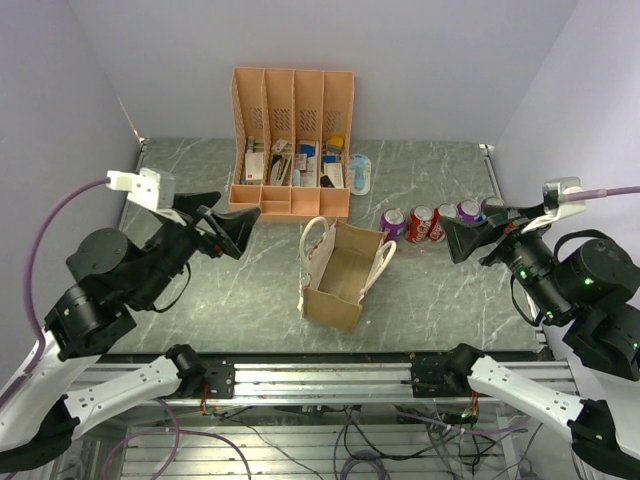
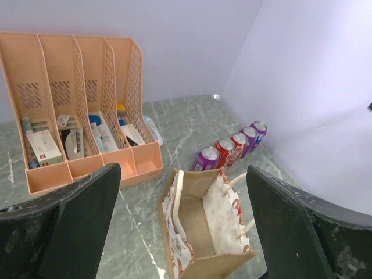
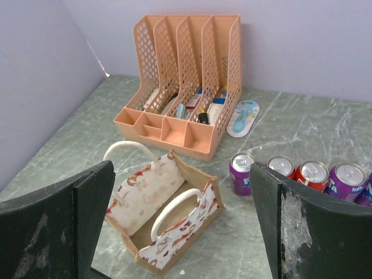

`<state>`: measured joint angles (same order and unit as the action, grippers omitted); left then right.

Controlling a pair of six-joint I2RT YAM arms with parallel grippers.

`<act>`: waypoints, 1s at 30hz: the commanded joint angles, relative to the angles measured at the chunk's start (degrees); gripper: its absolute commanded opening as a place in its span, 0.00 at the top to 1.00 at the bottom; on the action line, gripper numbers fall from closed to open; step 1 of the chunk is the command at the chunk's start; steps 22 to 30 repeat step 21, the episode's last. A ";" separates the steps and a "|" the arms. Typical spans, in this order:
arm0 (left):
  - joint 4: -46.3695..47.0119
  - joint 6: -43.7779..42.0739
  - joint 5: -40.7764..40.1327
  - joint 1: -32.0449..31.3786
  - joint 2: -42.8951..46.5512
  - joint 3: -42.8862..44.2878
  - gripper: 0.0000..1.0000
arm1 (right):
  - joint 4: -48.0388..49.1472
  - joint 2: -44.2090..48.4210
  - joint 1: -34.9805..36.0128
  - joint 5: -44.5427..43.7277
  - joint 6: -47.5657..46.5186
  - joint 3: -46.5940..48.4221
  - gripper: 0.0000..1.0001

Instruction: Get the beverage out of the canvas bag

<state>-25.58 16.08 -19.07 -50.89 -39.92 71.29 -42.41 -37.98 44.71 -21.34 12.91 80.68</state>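
Left claw [image 1: 222, 228] and right claw [image 1: 466, 240], both spread and holding nothing, hover on either side of one canvas bag [image 1: 342, 275], which stands open at mid-surface [image 1: 430, 295] with its two loop handles raised. Five beverage cans [image 1: 424, 224] stand in a row just right of the bag; one four-slot organizer [image 1: 292, 105] stands behind it

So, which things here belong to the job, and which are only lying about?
Job: canvas bag (no drink visible inside), left gripper, right gripper, both open.
Lying about: pink desk organizer, row of cans outside the bag, blue-white packet.
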 commanded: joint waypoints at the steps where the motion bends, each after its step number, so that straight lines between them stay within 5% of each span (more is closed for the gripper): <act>1: -1.87 1.74 -1.16 -0.05 1.05 2.13 0.01 | -2.08 0.22 0.12 -0.89 0.11 -0.38 0.00; 30: -4.93 3.56 -4.64 0.00 1.50 2.67 0.01 | 3.86 1.38 0.03 -5.54 -3.62 -5.53 0.00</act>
